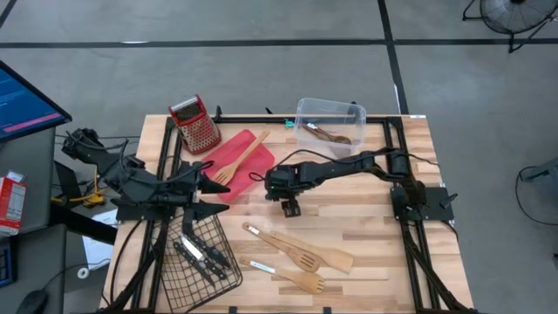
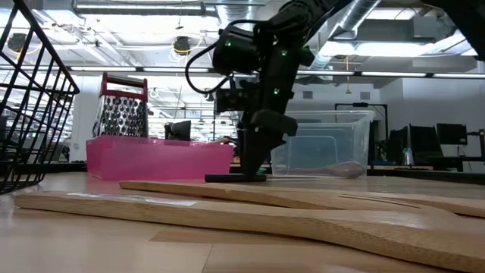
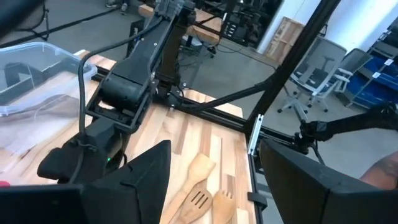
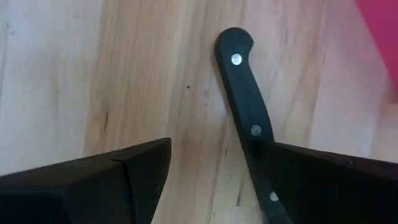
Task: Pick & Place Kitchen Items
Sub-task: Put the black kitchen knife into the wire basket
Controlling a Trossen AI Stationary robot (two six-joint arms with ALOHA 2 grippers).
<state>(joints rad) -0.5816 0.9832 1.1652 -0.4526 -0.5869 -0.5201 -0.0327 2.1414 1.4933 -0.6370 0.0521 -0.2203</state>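
A black-handled knife [image 4: 242,93] lies flat on the wooden table [image 1: 366,218] near its middle. My right gripper [image 4: 214,174] stands open right above it, pointing steeply down, close to the table in the low view [image 2: 254,163]. One finger [image 4: 323,180] covers the handle's blade end, and the other finger stands off to the side. Two wooden turners [image 1: 305,251] [image 1: 292,277] lie near the front edge. My left gripper [image 1: 218,194] hangs open and empty at the table's left, above the wire basket [image 1: 205,253]. My right gripper comes at the knife from above with its fingers open. One finger [image 4: 323,180] hides the handle [image 4: 258,140] where it passes beneath. I cannot tell whether that finger touches the handle. The knife lies flat on the table.
The wire basket at front left holds knives [image 1: 196,253]. A red tray [image 1: 228,166] with a wooden utensil [image 1: 240,161] lies left of my right gripper, with a box grater [image 1: 196,124] behind it. A clear tub [image 1: 331,122] at the back holds a wooden spoon [image 1: 331,135].
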